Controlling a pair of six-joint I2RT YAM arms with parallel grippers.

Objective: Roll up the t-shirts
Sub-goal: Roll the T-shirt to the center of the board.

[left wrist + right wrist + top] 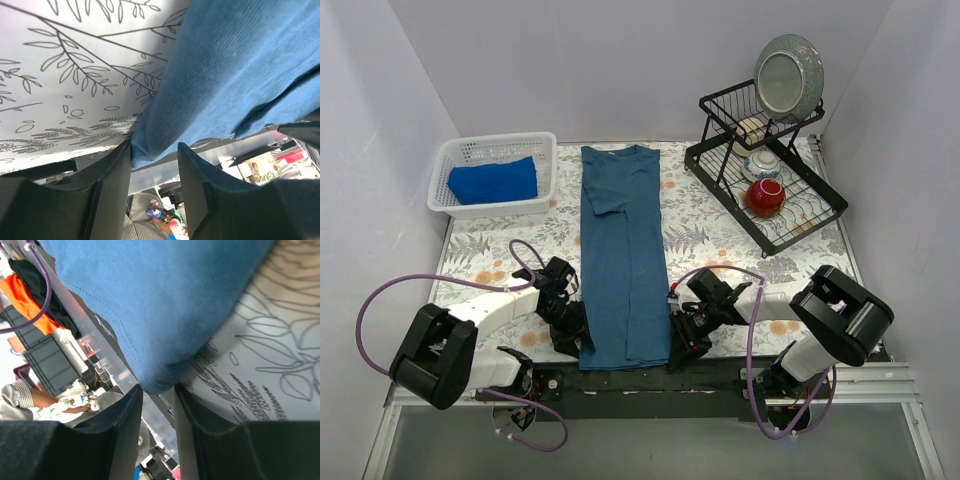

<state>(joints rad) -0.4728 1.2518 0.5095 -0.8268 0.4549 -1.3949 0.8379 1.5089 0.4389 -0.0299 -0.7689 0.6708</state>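
Note:
The dark-blue t-shirt (623, 250) lies folded into a long strip down the middle of the floral table cover. My left gripper (572, 340) is at its near left corner. In the left wrist view the jaws (155, 147) stand apart, with the corner of the shirt (240, 65) between the tips. My right gripper (678, 338) is at the near right corner. In the right wrist view the jaws (157, 387) stand narrow, around the bulging corner of the shirt (165, 305). The royal-blue t-shirt (493, 181) sits as a compact bundle in the basket.
A white basket (490, 210) stands at the back left. A black dish rack (720, 170) at the back right holds a plate (790, 75), a red bowl (765, 196) and cups. The table's near edge is just in front of both grippers.

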